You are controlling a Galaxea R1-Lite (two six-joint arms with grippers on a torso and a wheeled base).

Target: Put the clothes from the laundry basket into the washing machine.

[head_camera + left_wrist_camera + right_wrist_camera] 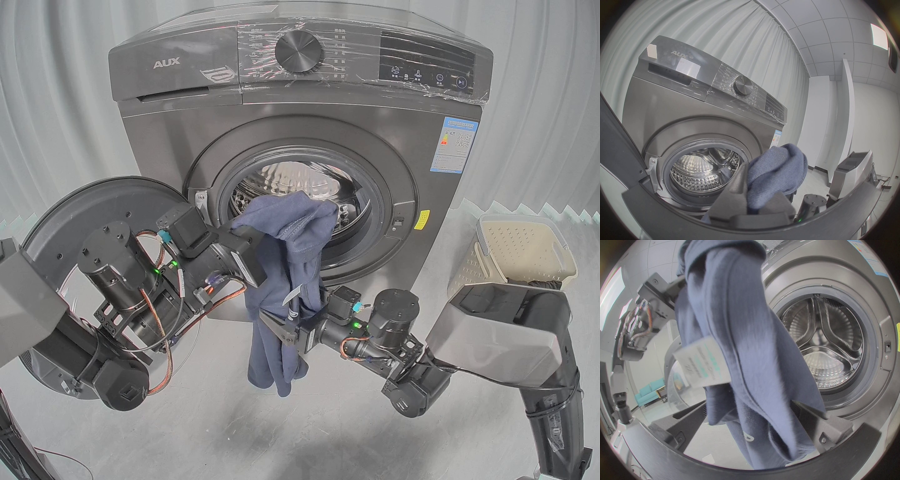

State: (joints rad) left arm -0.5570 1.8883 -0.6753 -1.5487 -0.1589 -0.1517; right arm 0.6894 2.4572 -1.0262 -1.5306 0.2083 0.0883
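Note:
A navy garment (294, 250) hangs in front of the washing machine's (300, 112) open drum (287, 181). My left gripper (250, 230) is shut on the top of the garment (778, 175), level with the lower part of the opening. The rest of the cloth drapes down toward the floor. Lower down, my right gripper (287, 322) stands open, and the hanging cloth (740, 333) falls between its spread fingers (818, 424). A white label (701, 366) dangles from the garment. The drum (825, 343) looks bare inside. The beige laundry basket (519, 250) stands on the floor at the right.
The machine's round door (81, 212) is swung wide open to the left, behind my left arm. Pale curtains hang behind the machine. Bare grey floor lies in front of it.

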